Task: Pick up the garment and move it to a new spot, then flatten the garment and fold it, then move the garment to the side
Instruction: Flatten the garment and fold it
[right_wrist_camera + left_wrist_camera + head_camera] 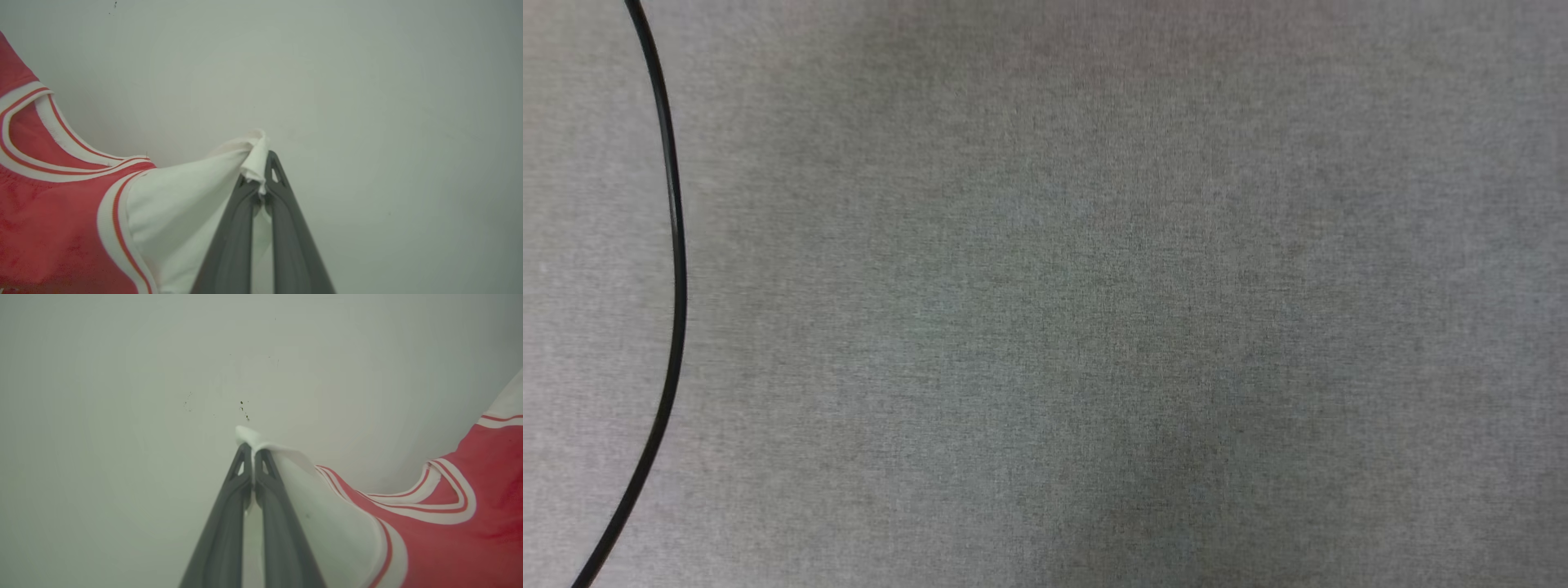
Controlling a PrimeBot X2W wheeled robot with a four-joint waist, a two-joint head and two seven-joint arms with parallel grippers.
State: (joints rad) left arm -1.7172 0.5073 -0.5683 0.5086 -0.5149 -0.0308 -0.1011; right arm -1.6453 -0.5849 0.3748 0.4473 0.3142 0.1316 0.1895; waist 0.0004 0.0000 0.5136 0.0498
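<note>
Where the left gripper [250,453] pinches white cloth of the garment [449,547] at frame centre, the red body spreads to lower right. Right gripper [261,175] clamped tight on another white corner, red body lower left. Count: one garment, two grippers.

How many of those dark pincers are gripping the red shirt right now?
2. The left gripper clamps the garment at one white sleeve; the right gripper clamps it at the other.
</note>
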